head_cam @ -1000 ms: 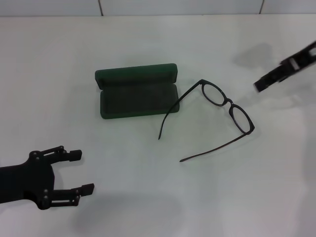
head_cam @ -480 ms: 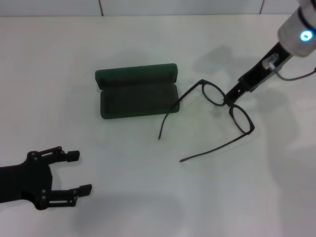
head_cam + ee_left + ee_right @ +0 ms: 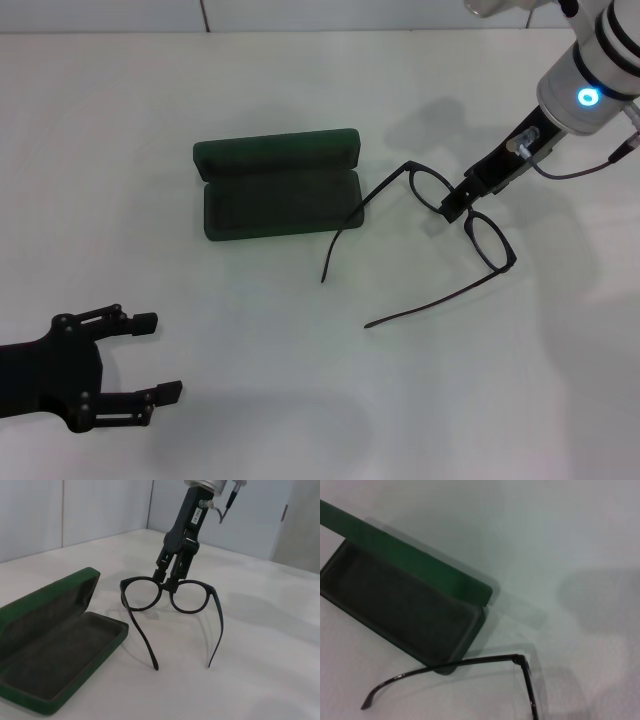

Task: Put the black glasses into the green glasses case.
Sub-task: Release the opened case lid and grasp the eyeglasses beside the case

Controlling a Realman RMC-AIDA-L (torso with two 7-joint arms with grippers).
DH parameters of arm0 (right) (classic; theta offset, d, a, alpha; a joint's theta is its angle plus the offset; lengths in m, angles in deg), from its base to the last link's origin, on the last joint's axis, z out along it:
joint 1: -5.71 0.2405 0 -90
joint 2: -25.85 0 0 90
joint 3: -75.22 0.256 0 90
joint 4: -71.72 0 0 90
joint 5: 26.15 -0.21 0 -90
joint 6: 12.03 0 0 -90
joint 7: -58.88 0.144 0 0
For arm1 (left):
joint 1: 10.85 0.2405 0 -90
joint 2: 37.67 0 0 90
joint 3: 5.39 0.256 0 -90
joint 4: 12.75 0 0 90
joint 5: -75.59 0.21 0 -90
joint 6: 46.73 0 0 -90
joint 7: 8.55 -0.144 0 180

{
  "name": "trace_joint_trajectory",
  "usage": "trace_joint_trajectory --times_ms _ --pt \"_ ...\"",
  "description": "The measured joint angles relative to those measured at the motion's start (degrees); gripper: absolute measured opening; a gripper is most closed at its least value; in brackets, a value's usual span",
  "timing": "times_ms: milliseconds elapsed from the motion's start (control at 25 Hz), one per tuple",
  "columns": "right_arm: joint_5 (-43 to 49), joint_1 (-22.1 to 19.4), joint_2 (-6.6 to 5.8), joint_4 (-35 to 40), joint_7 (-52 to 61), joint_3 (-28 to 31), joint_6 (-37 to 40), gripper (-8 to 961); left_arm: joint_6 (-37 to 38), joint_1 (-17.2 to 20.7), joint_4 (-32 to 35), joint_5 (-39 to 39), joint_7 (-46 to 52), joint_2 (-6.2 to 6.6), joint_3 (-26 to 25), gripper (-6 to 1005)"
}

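Two arms are showing over the white desk [image 3: 300,400], which is carrying everything else. Lying near the middle of the desk, the green glasses case [image 3: 278,185] is sitting open, its lid standing up along the far edge and its dark lined tray [image 3: 55,655] facing upward with nothing inside. Just beside the case, on the robot's right, the black glasses [image 3: 445,230] are resting on the desk with both temple arms unfolded; one temple is running close past the case's right end, as the right wrist view shows [image 3: 450,667]. Reaching down at a slant from the far right, the right end effector [image 3: 455,205] is sitting at the bridge between the two lenses; in the left wrist view [image 3: 167,580] its fingers are straddling the bridge with a narrow gap between them, apparently closing around the frame. Hovering low at the near left corner, well apart from case and glasses, the left end effector [image 3: 150,358] is holding its fingers spread apart.
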Motion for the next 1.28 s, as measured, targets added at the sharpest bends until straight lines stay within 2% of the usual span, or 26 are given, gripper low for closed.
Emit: trace_joint_trajectory --times_ms 200,440,640,1280 --pt "-0.5 -0.2 0.09 -0.4 0.0 -1.3 -0.6 802 0.0 0.0 -0.1 0.0 0.0 0.0 0.0 870" --pt "-3.8 -0.6 0.13 -0.7 0.4 -7.3 -3.0 626 0.0 -0.3 -0.2 0.3 0.2 0.0 0.0 870" --pt "-4.9 -1.1 0.14 0.0 0.4 -9.1 -4.9 381 0.0 -0.4 -0.2 1.3 0.2 -0.18 0.0 869" --pt "-5.5 -1.1 -0.15 0.1 0.1 -9.2 -2.8 96 -0.1 -0.6 -0.2 1.4 0.3 -0.09 0.0 868"
